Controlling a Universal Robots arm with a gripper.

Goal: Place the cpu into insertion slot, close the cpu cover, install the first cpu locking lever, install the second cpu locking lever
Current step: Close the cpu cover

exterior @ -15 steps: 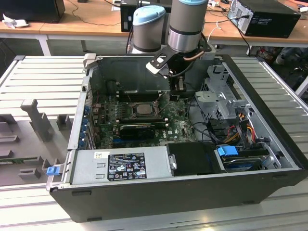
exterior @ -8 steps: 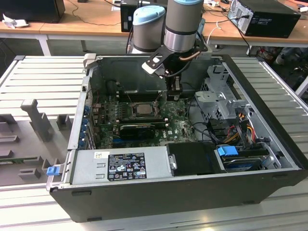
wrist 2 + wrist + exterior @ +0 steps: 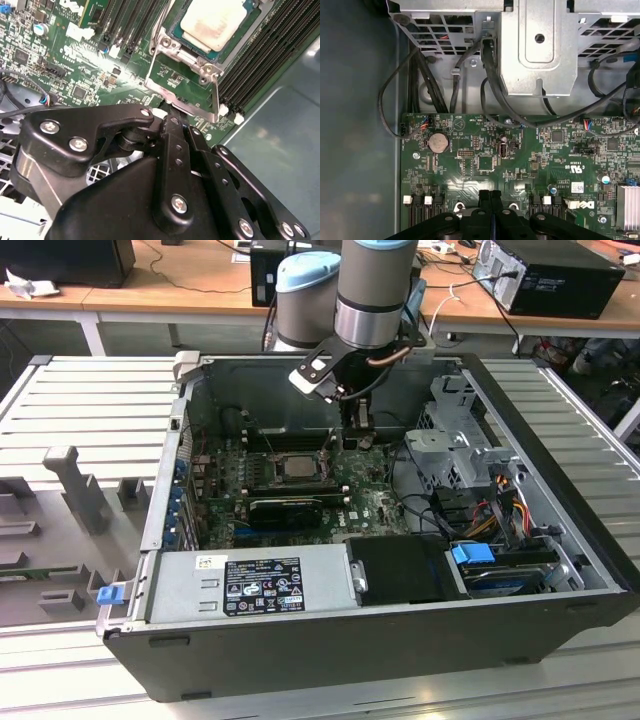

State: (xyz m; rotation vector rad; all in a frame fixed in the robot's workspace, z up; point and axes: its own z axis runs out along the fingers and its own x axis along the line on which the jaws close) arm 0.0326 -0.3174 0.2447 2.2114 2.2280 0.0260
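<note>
The cpu (image 3: 212, 22), one flat square chip with a dull silver top, sits framed by one metal cpu cover (image 3: 167, 46), while the gripper (image 3: 490, 194) has its two black fingers pressed together on nothing.

I counted one arm (image 3: 375, 290) and one gripper (image 3: 490, 197) with two fingers (image 3: 484, 200). One cpu (image 3: 212, 22), one cpu cover (image 3: 167, 46). One open computer case (image 3: 400, 645), one power supply (image 3: 250, 585) inside. One coin cell (image 3: 438, 142). Two blue tabs (image 3: 108, 592) in the exterior view: that one at the case's 8 o'clock, the other blue tab (image 3: 472, 553) at 4 o'clock.
</note>
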